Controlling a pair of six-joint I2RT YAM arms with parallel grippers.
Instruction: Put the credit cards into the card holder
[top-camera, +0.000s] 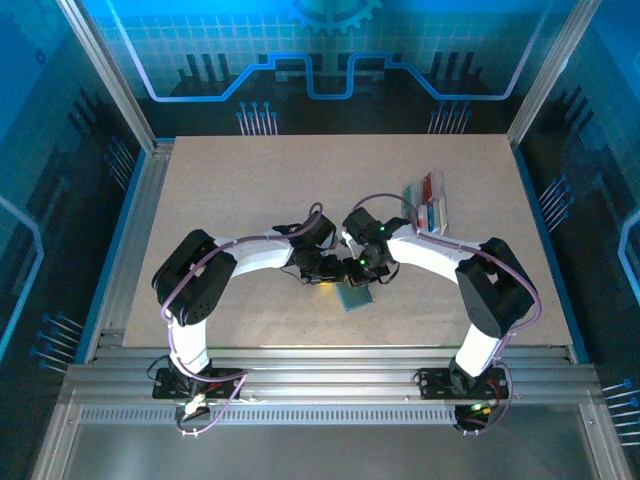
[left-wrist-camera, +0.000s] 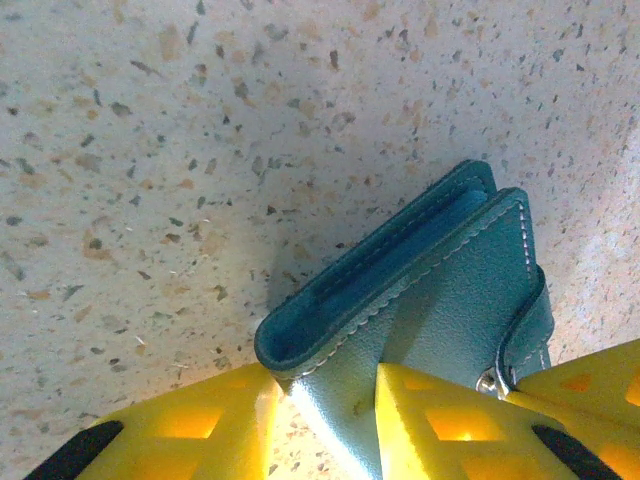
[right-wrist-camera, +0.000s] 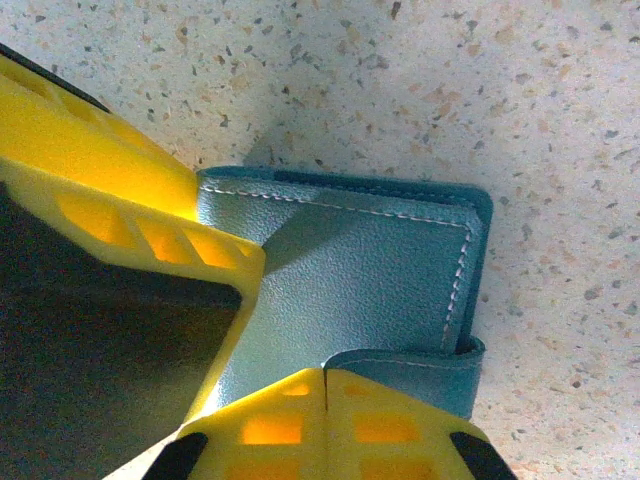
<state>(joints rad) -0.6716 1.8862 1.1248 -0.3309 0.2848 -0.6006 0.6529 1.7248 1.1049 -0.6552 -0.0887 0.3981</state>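
The card holder (left-wrist-camera: 440, 290), a slate-blue folded wallet with white stitching, lies on the speckled table at the middle (top-camera: 353, 296). My left gripper (left-wrist-camera: 320, 395) is part open around its near corner, one yellow finger (left-wrist-camera: 180, 425) against the folded edge and the other on the flap. My right gripper (right-wrist-camera: 325, 385) is shut, its fingertips pressed together on the wallet's closing strap (right-wrist-camera: 410, 365). In the top view the left gripper (top-camera: 325, 270) and right gripper (top-camera: 362, 272) meet over the card holder. The credit cards (top-camera: 430, 190), red and blue, sit at the right rear.
The cards rest in a clear plastic tray (top-camera: 413, 192) on the right side of the table. In the right wrist view the left gripper's yellow finger (right-wrist-camera: 110, 180) crosses the upper left. Aluminium rails (top-camera: 320, 375) run along the near edge.
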